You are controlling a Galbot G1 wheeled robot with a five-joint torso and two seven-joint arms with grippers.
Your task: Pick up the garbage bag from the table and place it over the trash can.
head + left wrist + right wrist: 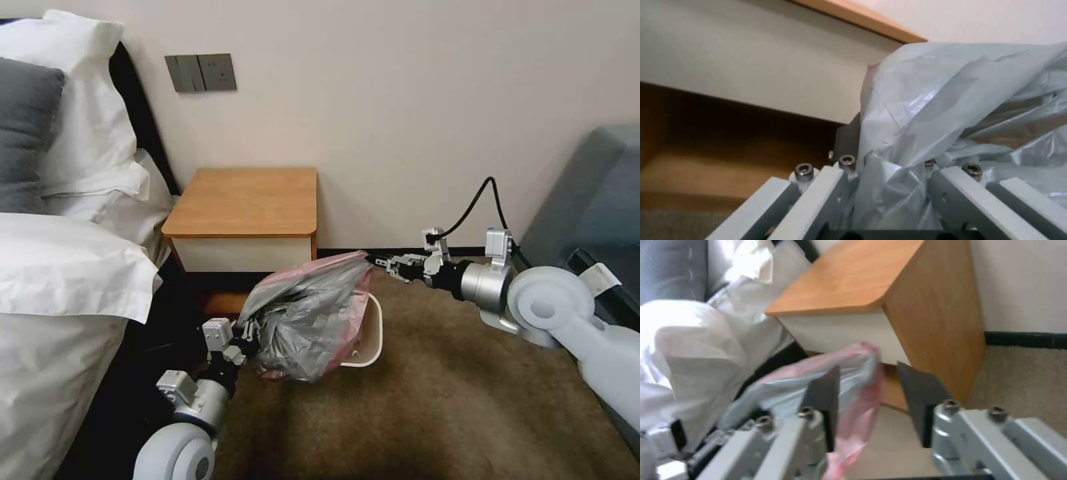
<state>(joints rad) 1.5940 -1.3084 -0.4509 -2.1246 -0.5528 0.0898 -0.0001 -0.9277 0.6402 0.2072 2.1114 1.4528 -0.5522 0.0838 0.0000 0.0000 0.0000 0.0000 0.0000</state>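
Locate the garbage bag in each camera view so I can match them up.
Head view: garbage bag at centre, draped over the trash can.
Left wrist view: fills the side beyond the left tool, which clamps it.
Right wrist view: pink edge between the right tool's open fingers.
Shared landmark: the table.

Bedroom: bed (60, 293), pillows (80, 120), nightstand (247, 200)

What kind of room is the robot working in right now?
Most likely a bedroom, perhaps a hotel room: a bed with white pillows stands beside a wooden nightstand, on brown carpet, with a bin in front.
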